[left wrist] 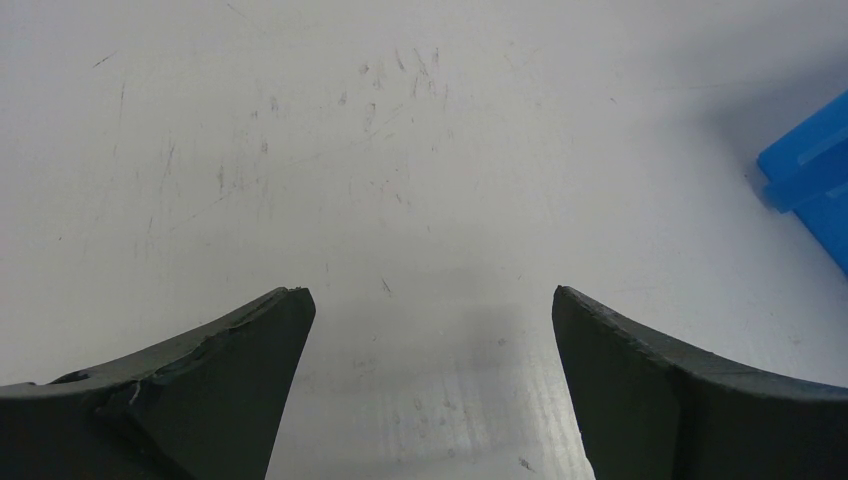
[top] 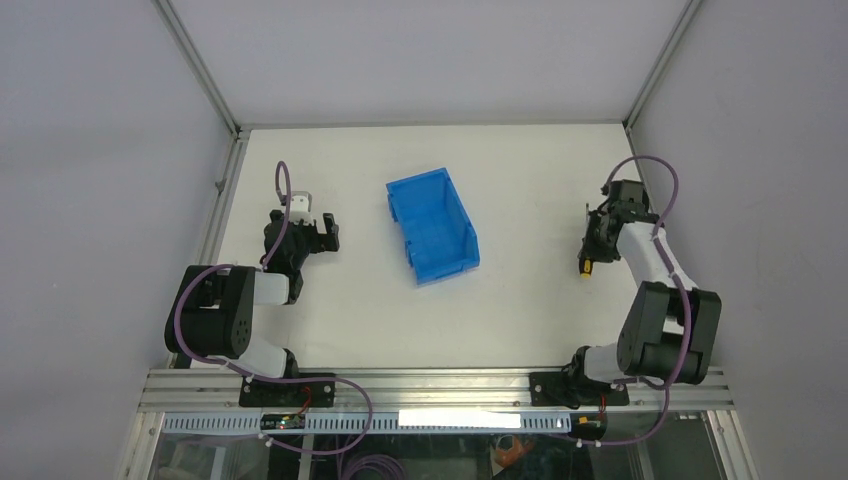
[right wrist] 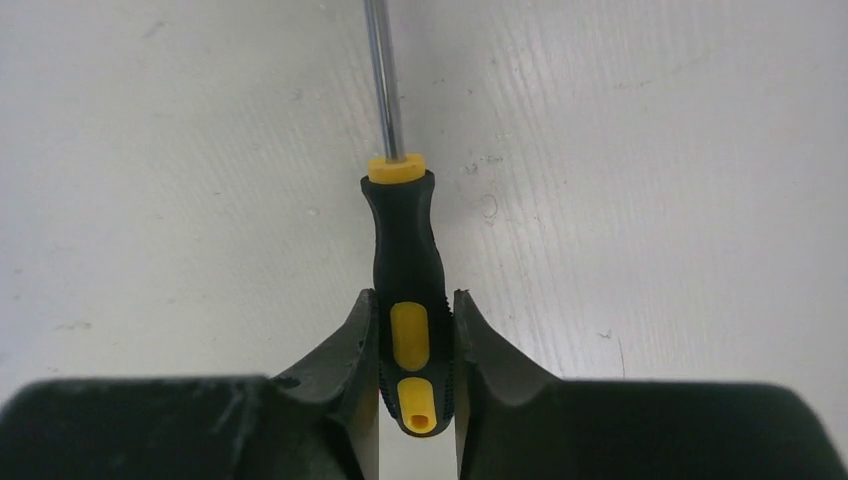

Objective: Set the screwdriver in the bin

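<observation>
Both arm bases are seen at the bottom of the top view, bolted to the near edge of the white table (top: 500, 320). The bin (top: 465, 240) is placed near the middle of the table, turned at an angle, and nothing is seen inside it. The left gripper (top: 325, 232) is held to the left of the bin, apart from it. The right gripper (top: 588, 262) is lowered to the table on the right side, well apart from the bin, and a small yellow spot of the screwdriver (top: 585, 268) is seen at its tip.

From the left wrist view, the 2 fingers of the left gripper (left wrist: 430, 300) are spread wide over the scratched table (left wrist: 400, 150), and nothing is held between them. 1 corner of the bin (left wrist: 815, 170) is seen at the right edge.

From the right wrist view, the right gripper (right wrist: 412, 298) is closed narrowly on the screwdriver (right wrist: 402, 230). The rear part of the black and yellow handle is clamped between the 2 fingers (right wrist: 345, 350), and the thin metal shaft is pointed away from the camera. Whether the screwdriver is resting on the table cannot be told.
</observation>
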`<state>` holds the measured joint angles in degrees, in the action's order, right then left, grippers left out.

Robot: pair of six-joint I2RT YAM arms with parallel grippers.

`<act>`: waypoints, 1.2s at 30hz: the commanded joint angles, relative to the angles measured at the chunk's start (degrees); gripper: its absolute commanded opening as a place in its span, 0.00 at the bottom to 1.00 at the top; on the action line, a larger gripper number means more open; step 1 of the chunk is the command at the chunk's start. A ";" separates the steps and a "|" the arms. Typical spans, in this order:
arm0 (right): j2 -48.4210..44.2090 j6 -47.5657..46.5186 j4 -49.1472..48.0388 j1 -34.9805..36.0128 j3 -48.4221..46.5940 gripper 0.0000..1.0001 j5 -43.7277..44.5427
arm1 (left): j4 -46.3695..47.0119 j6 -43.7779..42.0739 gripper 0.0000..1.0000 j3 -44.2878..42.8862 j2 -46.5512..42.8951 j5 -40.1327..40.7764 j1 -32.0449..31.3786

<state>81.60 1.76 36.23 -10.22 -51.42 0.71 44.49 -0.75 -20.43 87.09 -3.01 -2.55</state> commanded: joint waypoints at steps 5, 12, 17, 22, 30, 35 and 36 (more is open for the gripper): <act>-12.76 3.56 3.75 2.38 -7.38 0.02 -7.59 | 1.83 0.59 0.99 -1.37 -0.80 0.44 0.10; -14.30 11.02 8.58 21.09 -17.22 0.01 -2.41 | 1.83 0.62 0.99 -1.37 -0.78 0.37 0.16; -8.04 14.02 7.51 37.65 -23.54 0.00 2.75 | 1.83 0.66 0.99 -1.37 -0.79 0.42 0.15; 1.46 12.56 5.49 50.37 -30.35 0.00 8.27 | 1.83 0.63 0.99 -1.39 -0.78 0.37 0.16; 13.26 10.49 3.38 54.97 -34.80 0.00 10.08 | 1.83 0.66 0.99 -1.42 -0.75 0.38 0.15; 18.56 9.23 0.08 55.12 -33.84 0.00 11.55 | 1.83 0.61 0.99 -1.37 -0.79 0.37 0.16; 19.87 9.03 -0.19 55.07 -33.91 0.00 11.52 | 1.83 0.65 0.99 -1.37 -0.78 0.36 0.14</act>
<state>98.41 12.34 40.86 44.62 -83.09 9.80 44.49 -0.78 -20.43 87.09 -3.01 -2.55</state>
